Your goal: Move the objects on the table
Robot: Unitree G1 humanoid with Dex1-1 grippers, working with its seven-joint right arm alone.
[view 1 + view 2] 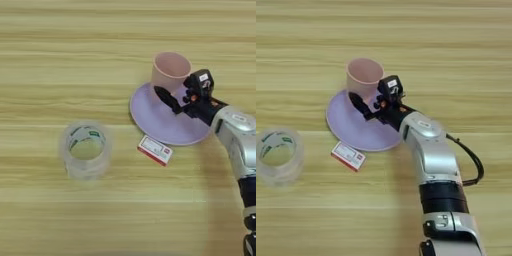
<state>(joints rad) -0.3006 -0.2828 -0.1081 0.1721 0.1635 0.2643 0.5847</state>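
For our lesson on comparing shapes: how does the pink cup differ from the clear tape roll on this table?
The pink cup is opaque; the clear tape roll is see-through, with the wood showing through it. The pink cup is held in the claw, above the lavender plate; the clear tape roll sits alone on the bare table, to the left. The cup looks taller, the roll squatter. Both are round with open tops.

A: Camera setup?
B: Stereo pair on the head, both looking steeply down at the tabletop [50, 50], which fills each frame. Fairly close in.
A: Overlap?
B: Nearly everything. Plate [160, 122] sits right of centre in the left eye view and left of centre in the right eye view. The right eye view reaches further right and takes in the whole forearm [431, 150]; the left eye view crops it.
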